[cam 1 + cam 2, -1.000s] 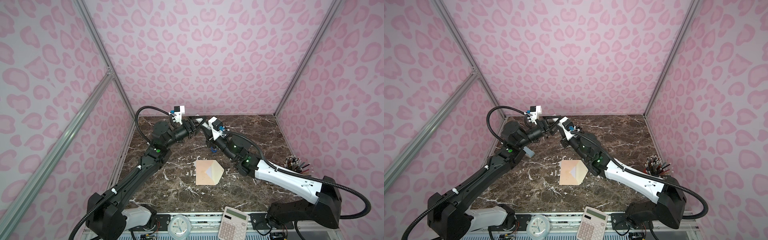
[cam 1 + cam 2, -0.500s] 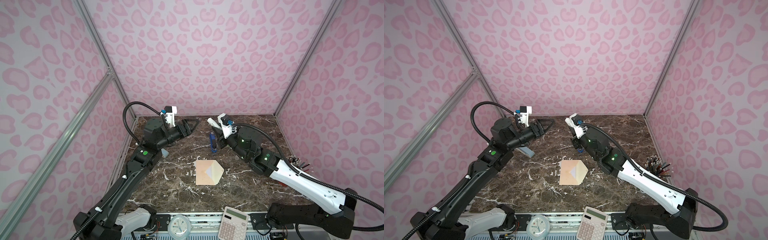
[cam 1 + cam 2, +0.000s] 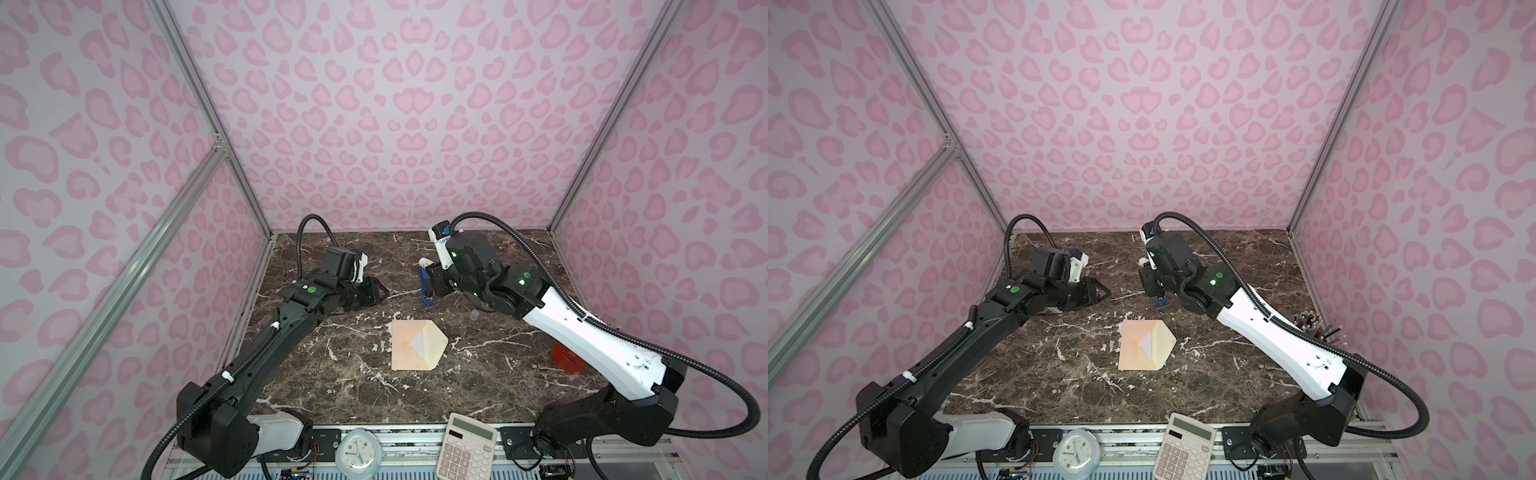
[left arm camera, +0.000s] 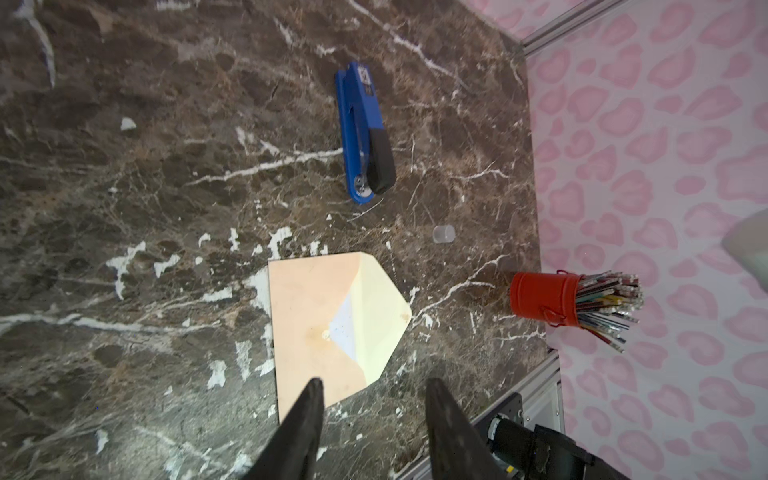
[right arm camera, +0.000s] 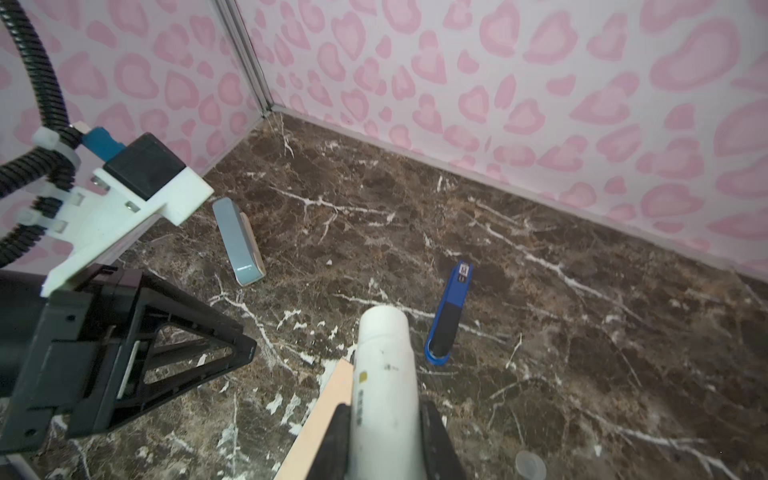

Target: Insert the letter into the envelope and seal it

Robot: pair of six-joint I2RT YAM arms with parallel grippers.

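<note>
The peach envelope [image 3: 409, 347] [image 3: 1136, 347] lies flat mid-table, its pointed cream flap open toward the right. A pale triangle [image 4: 343, 328] shows in its mouth; the letter itself is hidden. My left gripper [image 4: 374, 386] hovers left of and behind the envelope [image 4: 311, 316], open and empty; it shows in both top views [image 3: 380, 293] [image 3: 1102, 293]. My right gripper [image 5: 384, 411] is shut on a white tube [image 5: 384, 365], held above the table behind the envelope's edge [image 5: 328, 403]. From above the right gripper [image 3: 434, 276] [image 3: 1148, 278] sits over the blue stapler.
A blue stapler [image 4: 365, 137] [image 5: 451, 307] lies behind the envelope. A small clear cap [image 4: 443, 233] rests right of it. A red cup of pencils [image 4: 544, 299] stands at the right edge, a grey block [image 5: 239, 241] at the back left. Calculator [image 3: 467, 444] and clock [image 3: 357, 455] sit in front.
The two grippers, close together over the back middle a second ago, have drawn apart and come lower: the left toward the left, the right toward the right with the tube.
</note>
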